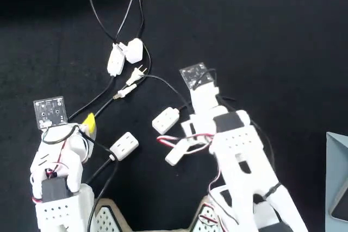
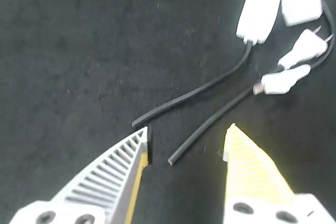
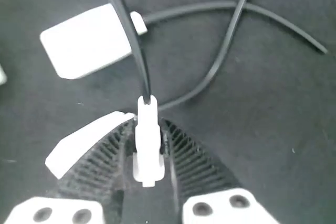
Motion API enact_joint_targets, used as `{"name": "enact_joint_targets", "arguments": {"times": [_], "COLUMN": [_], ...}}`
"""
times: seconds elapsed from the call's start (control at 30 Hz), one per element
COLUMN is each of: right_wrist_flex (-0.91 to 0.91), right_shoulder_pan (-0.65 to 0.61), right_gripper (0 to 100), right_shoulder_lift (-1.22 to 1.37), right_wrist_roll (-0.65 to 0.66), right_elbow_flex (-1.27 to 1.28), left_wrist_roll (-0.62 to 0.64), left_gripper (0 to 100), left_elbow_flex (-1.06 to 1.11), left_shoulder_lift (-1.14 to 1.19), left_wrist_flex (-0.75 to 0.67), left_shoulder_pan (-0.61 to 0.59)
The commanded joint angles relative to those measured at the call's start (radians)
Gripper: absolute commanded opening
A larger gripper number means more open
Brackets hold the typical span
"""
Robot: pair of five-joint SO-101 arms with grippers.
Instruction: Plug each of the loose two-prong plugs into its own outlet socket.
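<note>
Two loose white two-prong plugs (image 1: 136, 74) (image 1: 124, 92) lie on the black cloth, seen again as plugs (image 2: 307, 48) (image 2: 283, 80) in the left wrist view. Two white sockets (image 1: 115, 59) (image 1: 134, 50) lie just beyond them. Another socket (image 1: 166, 120) sits beside the right arm, and one more socket (image 1: 124, 146) sits nearer the front. My right gripper (image 3: 147, 124) is shut on a white plug (image 3: 148, 140) whose black cord runs away from it, with a socket block (image 3: 86, 40) beyond. My left gripper (image 2: 188, 129) is open and holds nothing. Its yellow finger (image 1: 89, 124) is short of the loose plugs.
Black cords (image 1: 109, 20) trail toward the table's back edge. Two cut cord ends (image 2: 139, 123) (image 2: 172, 160) lie just ahead of the left fingertips. A grey object (image 1: 337, 177) stands at the right edge. Bare cloth spreads at the far right and far left.
</note>
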Motion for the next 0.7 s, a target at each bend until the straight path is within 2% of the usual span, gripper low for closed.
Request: {"name": "enact_joint_targets", "arguments": {"times": [0.0,0.37,0.53,0.67], "right_wrist_flex": [-0.017,-0.061,-0.052,-0.041], "right_shoulder_pan": [0.075,0.097,0.097,0.094], "right_gripper": [1.1,1.6,1.6,2.0], "right_shoulder_lift": [0.074,0.443,0.506,0.498], "right_wrist_roll": [0.052,0.072,0.071,0.014], "right_elbow_flex": [-0.004,-0.064,-0.105,-0.127], "left_wrist_roll": [0.005,0.005,0.005,0.005], "left_gripper": [23,23,23,23], "left_elbow_flex": [-0.004,0.002,0.004,0.004], "left_shoulder_lift": [-0.006,-0.006,-0.006,-0.006], "left_wrist_flex": [-0.025,-0.018,-0.018,-0.018], "left_shoulder_pan": [0.002,0.002,0.002,0.002]}}
